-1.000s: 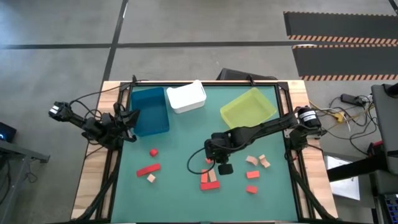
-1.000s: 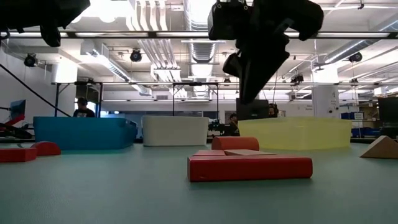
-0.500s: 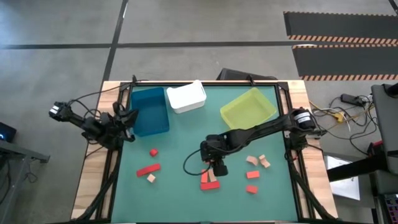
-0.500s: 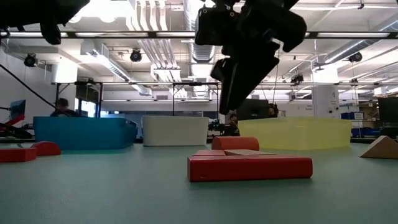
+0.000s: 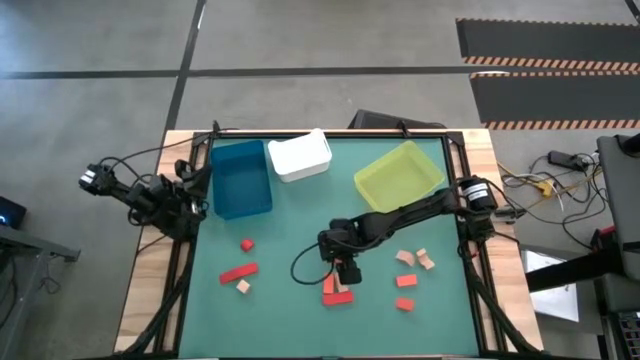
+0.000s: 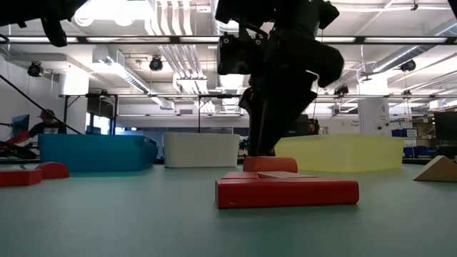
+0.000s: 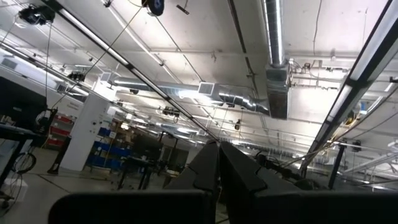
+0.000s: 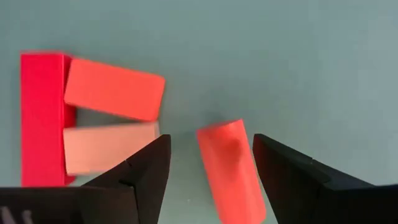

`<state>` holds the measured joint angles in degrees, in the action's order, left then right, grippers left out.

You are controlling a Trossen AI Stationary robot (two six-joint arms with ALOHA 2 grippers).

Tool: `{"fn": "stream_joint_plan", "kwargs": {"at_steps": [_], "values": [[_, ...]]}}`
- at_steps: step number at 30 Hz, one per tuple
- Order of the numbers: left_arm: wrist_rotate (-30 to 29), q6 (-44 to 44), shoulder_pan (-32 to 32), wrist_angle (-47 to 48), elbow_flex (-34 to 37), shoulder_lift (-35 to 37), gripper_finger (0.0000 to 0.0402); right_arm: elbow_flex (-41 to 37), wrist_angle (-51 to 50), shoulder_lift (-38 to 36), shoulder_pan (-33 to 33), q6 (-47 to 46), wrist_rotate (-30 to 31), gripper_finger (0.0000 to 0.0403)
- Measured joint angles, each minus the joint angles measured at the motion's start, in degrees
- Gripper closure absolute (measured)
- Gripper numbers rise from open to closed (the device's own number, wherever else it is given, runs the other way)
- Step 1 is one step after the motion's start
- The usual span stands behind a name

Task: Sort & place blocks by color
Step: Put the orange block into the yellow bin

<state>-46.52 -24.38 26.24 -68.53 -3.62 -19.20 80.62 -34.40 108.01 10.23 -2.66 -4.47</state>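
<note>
My right gripper (image 5: 345,268) (image 8: 211,155) is open and points down over the middle of the table. One finger stands on each side of an orange round-ended block (image 8: 231,169) (image 6: 270,164) that lies on the mat, apart from both. Just beside it lie a red bar (image 8: 42,118) (image 6: 285,191), an orange bar (image 8: 114,89) and a tan bar (image 8: 109,147), packed together. More red, orange and tan blocks (image 5: 238,273) (image 5: 405,258) are scattered on the mat. My left gripper (image 5: 190,190) (image 7: 219,168) waits shut at the table's left edge.
A blue bin (image 5: 240,178), a white bin (image 5: 299,155) and a yellow-green bin (image 5: 398,174) stand along the far side. A small red cube (image 5: 247,244) and a tan cube (image 5: 243,287) lie at the near left. People show in the room beyond the table.
My right gripper has come down toward the mat and gone a little toward the table's left edge, ending over the orange round-ended block. Its fingers have opened on the way. The blocks have kept still.
</note>
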Motion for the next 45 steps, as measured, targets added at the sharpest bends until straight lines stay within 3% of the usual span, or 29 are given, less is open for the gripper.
{"fn": "stream_joint_plan", "kwargs": {"at_steps": [27, 36, 45], "values": [[0.35, -0.07, 0.0, -0.09, -0.11, 0.63, 0.0402, -6.14, 8.19, 0.11, -1.38, -2.35, -0.42, 0.0212], [0.33, -0.07, 0.0, -0.06, -0.09, 0.63, 0.0402, -6.14, 8.14, 0.11, -1.76, -2.58, -0.47, 0.0289], [0.29, -0.07, 0.0, -0.04, -0.09, 0.63, 0.0402, -6.14, 7.86, -0.16, -1.94, -4.49, -0.15, 0.029]]}}
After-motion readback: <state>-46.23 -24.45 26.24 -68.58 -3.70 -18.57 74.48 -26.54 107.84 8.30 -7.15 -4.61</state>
